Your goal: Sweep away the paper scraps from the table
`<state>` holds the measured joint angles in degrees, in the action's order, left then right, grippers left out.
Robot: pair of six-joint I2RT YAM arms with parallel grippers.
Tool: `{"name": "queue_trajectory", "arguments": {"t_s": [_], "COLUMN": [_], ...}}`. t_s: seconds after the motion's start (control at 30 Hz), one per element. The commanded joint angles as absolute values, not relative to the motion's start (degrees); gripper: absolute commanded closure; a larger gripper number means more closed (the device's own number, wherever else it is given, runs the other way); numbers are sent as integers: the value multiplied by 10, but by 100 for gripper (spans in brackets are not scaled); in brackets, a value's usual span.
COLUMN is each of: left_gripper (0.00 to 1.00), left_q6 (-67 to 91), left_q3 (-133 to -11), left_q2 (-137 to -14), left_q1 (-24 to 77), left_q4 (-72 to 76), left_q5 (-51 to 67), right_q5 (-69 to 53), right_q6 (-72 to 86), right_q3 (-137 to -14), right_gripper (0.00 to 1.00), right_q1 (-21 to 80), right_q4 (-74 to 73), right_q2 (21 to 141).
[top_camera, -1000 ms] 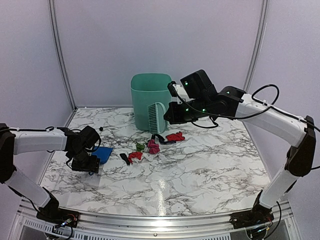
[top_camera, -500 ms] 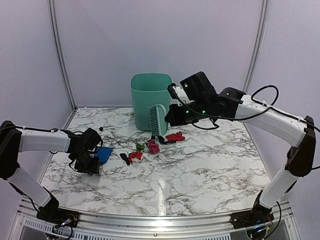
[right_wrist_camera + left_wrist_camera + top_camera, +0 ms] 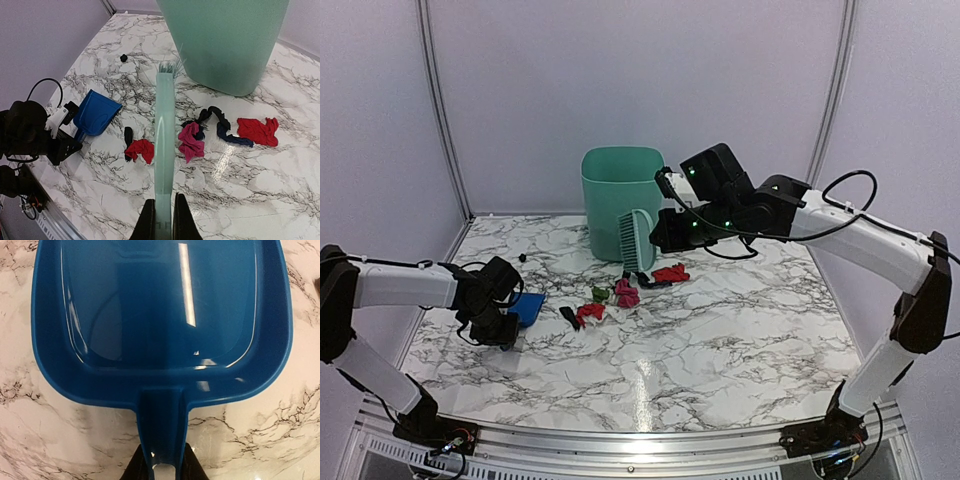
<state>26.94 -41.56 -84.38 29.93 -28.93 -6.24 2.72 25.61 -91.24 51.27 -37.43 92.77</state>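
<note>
The paper scraps lie mid-table: a red one [image 3: 670, 272] [image 3: 257, 131], a magenta one [image 3: 626, 293] [image 3: 191, 141], a second red one [image 3: 590, 311] [image 3: 141, 149], a green one [image 3: 600, 293] and a dark strip [image 3: 220, 125]. My left gripper [image 3: 505, 328] [image 3: 162, 467] is shut on the handle of the blue dustpan [image 3: 528, 307] [image 3: 160, 315], which lies flat on the table [image 3: 720, 340] left of the scraps. My right gripper [image 3: 660, 228] [image 3: 163, 220] is shut on the green hand brush [image 3: 636, 238] [image 3: 164, 125], held in the air behind the scraps.
A tall green bin [image 3: 620, 195] [image 3: 225, 40] stands at the back, just behind the brush. A small black bit [image 3: 523, 257] [image 3: 123, 58] lies alone at the back left. The metal rail [image 3: 640, 440] runs along the near edge.
My left gripper's jaws have closed onto the dustpan handle, and the left arm has settled slightly lower. The right arm and brush have hardly moved.
</note>
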Motion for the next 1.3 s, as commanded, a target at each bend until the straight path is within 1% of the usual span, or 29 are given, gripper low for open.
{"name": "queue_trajectory", "arguments": {"t_s": [0.0,0.27,0.43,0.57,0.83,0.93,1.13,1.27], "left_gripper": [86,87,87,87,87,87,87,87], "left_q6": [272,270,266,259,253,245,227,234], "left_q3": [-403,-427,-444,-461,-479,-478,-475,-462], "left_q2": [-818,-767,-730,-711,-670,-641,-594,-592], "left_q1": [296,297,308,324,366,383,395,398], "left_q4": [-300,-341,-370,-420,-511,-532,-533,-544], "left_q5": [-60,-56,-29,-34,-2,22,67,71], "right_q5": [32,34,33,29,17,-4,-100,-114], "right_q6": [253,251,247,243,234,226,237,244], "right_q3": [-934,-944,-947,-953,-969,-979,-1017,-1041], "right_gripper": [100,100,100,100,100,100,100,100], "right_q1": [518,518,517,518,519,522,527,536], "right_q4": [-373,-374,-372,-370,-371,-360,-318,-313], "right_q2": [921,929,932,937,954,963,996,1023]}}
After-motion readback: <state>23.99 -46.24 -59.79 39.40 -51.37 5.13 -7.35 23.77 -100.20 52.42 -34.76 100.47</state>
